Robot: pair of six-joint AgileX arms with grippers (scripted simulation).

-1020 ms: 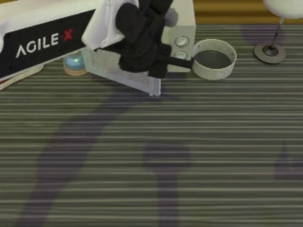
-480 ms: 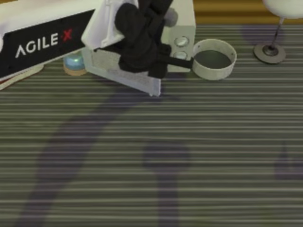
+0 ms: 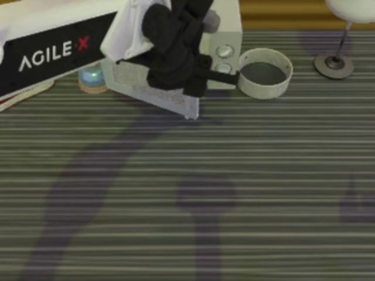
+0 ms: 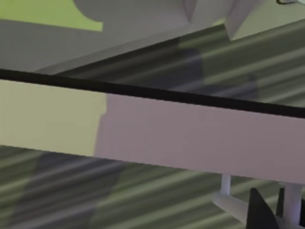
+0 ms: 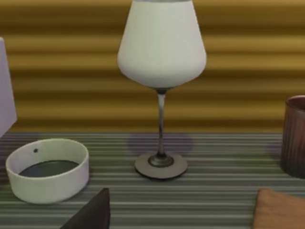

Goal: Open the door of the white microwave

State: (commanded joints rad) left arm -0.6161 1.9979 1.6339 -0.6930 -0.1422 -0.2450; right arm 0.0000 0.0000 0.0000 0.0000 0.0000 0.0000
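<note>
We have our left gripper [image 3: 196,88] down at the free edge of the door [image 3: 155,93], at the far left-centre of the table, and from above its black body covers most of what it is doing there. In the left wrist view the door's pale edge [image 4: 190,138] runs across just in front of the camera, and the thin handle [image 4: 231,202] shows beyond it with a dark fingertip [image 4: 259,210] right beside it. Whether the fingers are spread or pressed onto that handle we cannot tell.

The door stands swung partly out from the white microwave [image 3: 225,26], its meshed window angled toward the near side and its hinge end at the left. We judge it a stiff, light panel that turns only about its hinge, so it should be led round an arc rather than dragged straight. The handle at the free edge is the place to hold, being farthest from the hinge. It is thin and smooth and may slip from a loose pinch.

Just beside the microwave's right lies a round white bowl [image 3: 265,73], and farther right a wine glass [image 3: 334,63]. A small bluish jar [image 3: 92,79] sits left of the door. Our right gripper [image 5: 95,212] is parked off to the right, only a dark finger showing in its own wrist view.
</note>
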